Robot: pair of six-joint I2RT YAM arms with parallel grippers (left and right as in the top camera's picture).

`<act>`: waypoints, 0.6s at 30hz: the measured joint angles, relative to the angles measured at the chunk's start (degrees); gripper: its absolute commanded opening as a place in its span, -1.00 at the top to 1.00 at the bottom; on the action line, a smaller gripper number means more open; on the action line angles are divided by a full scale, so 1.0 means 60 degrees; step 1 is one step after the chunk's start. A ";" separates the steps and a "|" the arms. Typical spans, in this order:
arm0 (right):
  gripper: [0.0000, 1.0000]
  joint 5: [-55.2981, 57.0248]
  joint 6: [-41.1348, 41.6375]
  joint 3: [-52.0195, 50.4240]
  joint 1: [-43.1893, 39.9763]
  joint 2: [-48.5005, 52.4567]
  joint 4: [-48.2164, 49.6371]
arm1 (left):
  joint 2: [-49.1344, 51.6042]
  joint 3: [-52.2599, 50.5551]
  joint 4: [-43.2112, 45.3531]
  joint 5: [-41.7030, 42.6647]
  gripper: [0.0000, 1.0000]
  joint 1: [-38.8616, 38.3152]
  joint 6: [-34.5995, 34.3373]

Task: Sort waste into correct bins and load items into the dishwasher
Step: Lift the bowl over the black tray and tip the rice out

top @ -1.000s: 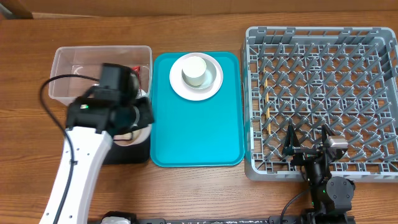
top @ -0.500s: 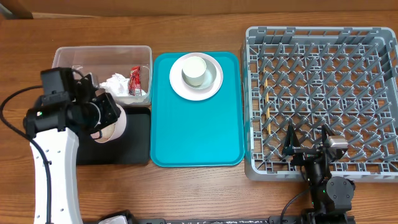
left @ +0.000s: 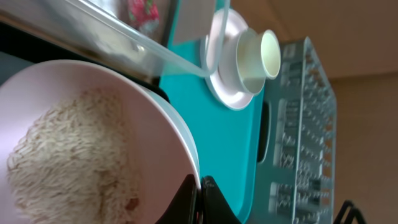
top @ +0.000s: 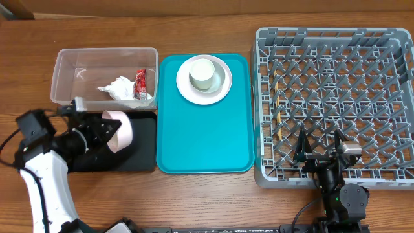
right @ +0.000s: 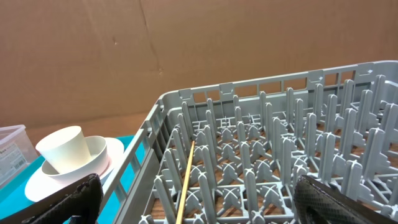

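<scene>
My left gripper point(top: 103, 133) is shut on the rim of the pale pink bowl point(top: 121, 131) and holds it tipped on its side over the black tray point(top: 143, 155). In the left wrist view the fingers point(left: 200, 193) pinch the bowl's rim point(left: 168, 118), and rice point(left: 62, 152) lies inside. The clear tub point(top: 65, 77) holds the white tissue point(top: 116, 89) and red wrapper point(top: 140, 84). The white cup point(top: 202, 72) stands in a white bowl point(top: 220, 79) on the plate point(top: 204, 98). My right gripper point(top: 320, 150) is open and empty over the dish rack's point(top: 336, 39) front edge.
The teal serving tray point(top: 204, 136) lies between the bins and the rack and carries the plate stack. A thin wooden stick point(right: 185, 180) lies among the pegs on the rack's left side. Bare wooden table point(top: 207, 200) runs along the front.
My left arm has swung from over the clear tub down and left, carrying the pink bowl over the black tray. The right arm has not moved.
</scene>
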 measured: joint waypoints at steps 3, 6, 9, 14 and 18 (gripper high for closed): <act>-1.00 0.0000 0.0004 0.0000 0.0004 0.0000 -0.0004 | 0.0000 -0.0535 0.0328 0.0820 0.92 0.0667 0.0120; -1.00 0.0000 0.0004 0.0000 0.0004 0.0000 -0.0004 | 0.0000 -0.0896 0.0583 0.1588 0.92 0.1042 0.0142; -1.00 0.0000 0.0004 0.0000 0.0000 0.0000 0.0000 | 0.0000 -0.1049 0.0718 0.2237 0.92 0.1275 0.0175; -1.00 0.0000 0.0004 0.0000 0.0000 0.0000 0.0000 | 0.0000 -0.1100 0.0998 0.3064 0.92 0.1370 0.0178; -1.00 0.0000 0.0004 0.0000 0.0004 0.0000 0.0000 | 0.0000 -0.1100 0.1326 0.3617 0.92 0.1475 0.0197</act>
